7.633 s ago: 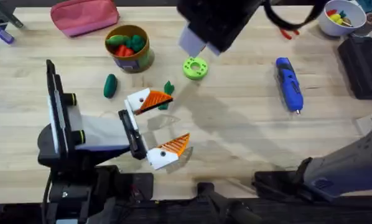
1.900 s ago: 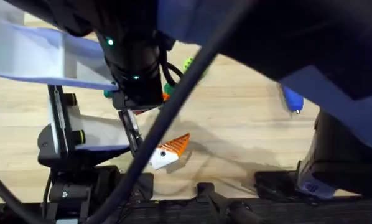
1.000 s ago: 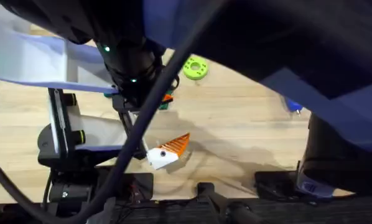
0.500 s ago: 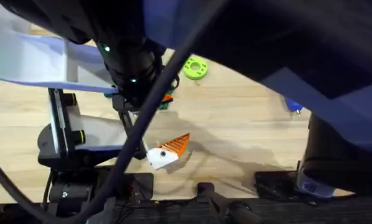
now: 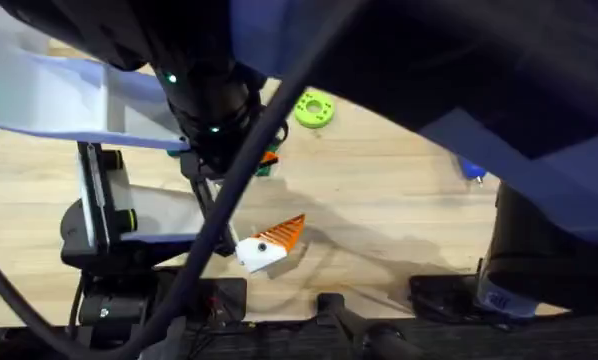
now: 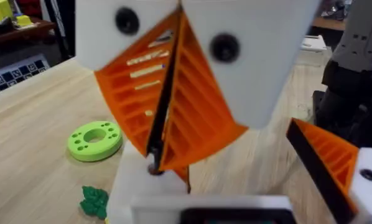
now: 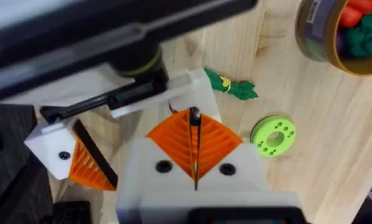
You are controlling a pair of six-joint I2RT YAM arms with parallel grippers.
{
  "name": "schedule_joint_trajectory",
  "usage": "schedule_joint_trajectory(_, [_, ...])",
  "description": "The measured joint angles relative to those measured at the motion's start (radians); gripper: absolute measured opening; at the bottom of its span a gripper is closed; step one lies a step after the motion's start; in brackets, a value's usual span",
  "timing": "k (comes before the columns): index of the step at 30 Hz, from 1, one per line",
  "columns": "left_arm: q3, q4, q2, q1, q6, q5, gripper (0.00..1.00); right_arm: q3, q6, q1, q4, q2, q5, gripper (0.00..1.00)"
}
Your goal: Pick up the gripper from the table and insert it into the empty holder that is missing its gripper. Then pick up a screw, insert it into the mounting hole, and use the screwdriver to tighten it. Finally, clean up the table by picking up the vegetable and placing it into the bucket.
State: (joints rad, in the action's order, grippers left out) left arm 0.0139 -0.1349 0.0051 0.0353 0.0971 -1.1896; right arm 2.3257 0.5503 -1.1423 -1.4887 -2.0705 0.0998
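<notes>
Left gripper [image 6: 167, 118] pads pressed together, right gripper [image 7: 194, 149] likewise closed, green disc [image 7: 273, 135], bucket [image 7: 335, 37] label unreadable, blue screwdriver [image 5: 472, 171].

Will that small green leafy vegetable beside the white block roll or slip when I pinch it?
The vegetable lies flat, lobed with a thin stem, so it probably won't roll. It looks small and light, so a push may skid it over the smooth table. Its uneven leafy end might twist in a pinch.
</notes>
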Motion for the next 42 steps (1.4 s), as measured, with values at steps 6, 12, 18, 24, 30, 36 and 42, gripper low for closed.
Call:
schedule_joint_trajectory(6, [0.000, 0.000, 0.000, 0.000, 0.000, 0.000, 0.985, -0.007, 0.000, 0.000, 0.000, 0.000, 0.000, 0.004])
schedule_joint_trajectory(12, [0.000, 0.000, 0.000, 0.000, 0.000, 0.000, 0.985, -0.008, 0.000, 0.000, 0.000, 0.000, 0.000, 0.004])
schedule_joint_trajectory(18, [0.000, 0.000, 0.000, 0.000, 0.000, 0.000, 0.986, -0.008, 0.000, 0.000, 0.000, 0.000, 0.000, 0.004])
schedule_joint_trajectory(24, [0.000, 0.000, 0.000, 0.000, 0.000, 0.000, 0.986, -0.008, 0.000, 0.000, 0.000, 0.000, 0.000, 0.004])
schedule_joint_trajectory(30, [0.000, 0.000, 0.000, 0.000, 0.000, 0.000, 0.986, -0.026, 0.000, 0.000, 0.002, 0.000, 0.000, 0.004])
schedule_joint_trajectory(36, [0.000, 0.000, 0.000, 0.000, 0.000, 0.000, 0.985, -0.031, 0.000, 0.000, 0.009, 0.000, 0.000, 0.004])
schedule_joint_trajectory(42, [0.000, 0.000, 0.000, 0.000, 0.000, 0.000, 0.985, -0.031, 0.000, 0.000, 0.020, 0.000, 0.000, 0.004])
